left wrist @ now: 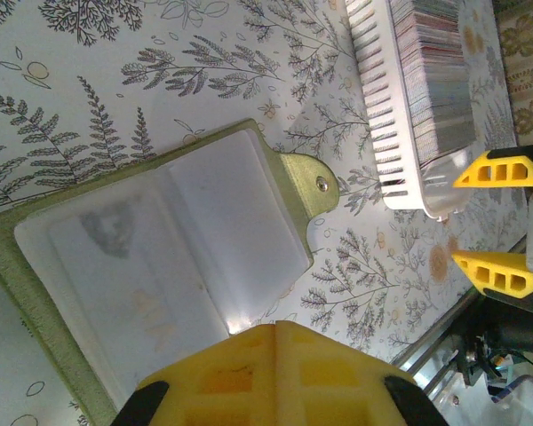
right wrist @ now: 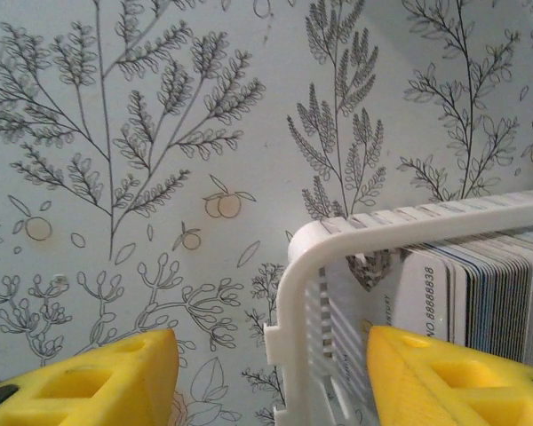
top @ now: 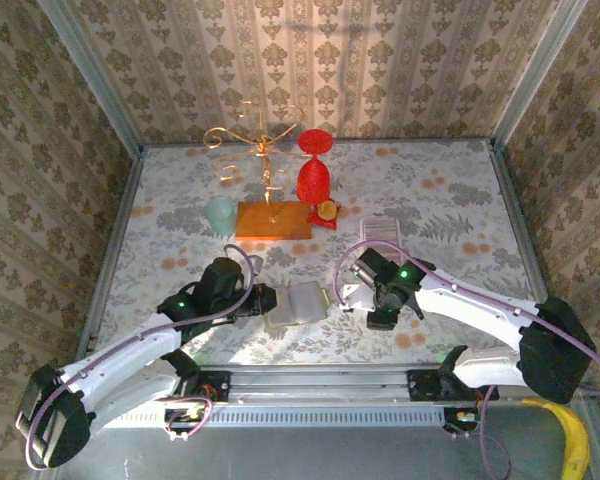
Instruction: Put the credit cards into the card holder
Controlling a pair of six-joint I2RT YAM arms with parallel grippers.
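While the left gripper (left wrist: 275, 355) is resting with its two yellow fingers pressed together at the left edge of the one open card holder (left wrist: 160, 257), the right gripper (right wrist: 271, 382) is hanging with its two fingers spread apart, straddling a corner of the single white slotted tray (right wrist: 293, 293) and gripping nothing. The credit cards (right wrist: 489, 302) are standing on edge inside that tray, packed in a row too tight to count. The green holder is lying flat on the flowered surface (top: 450, 200) between the two arms, its clear sleeves facing up and showing a faint grey patch that I cannot tell to be a card. The tray is sitting just beyond it to the right. Farther back, one gold wire stand (top: 265, 140) on a wooden base, one red vase (top: 314, 175) and one pale green cup (top: 221, 214) are standing, and one banana (top: 572, 440) is lying past the near right corner.
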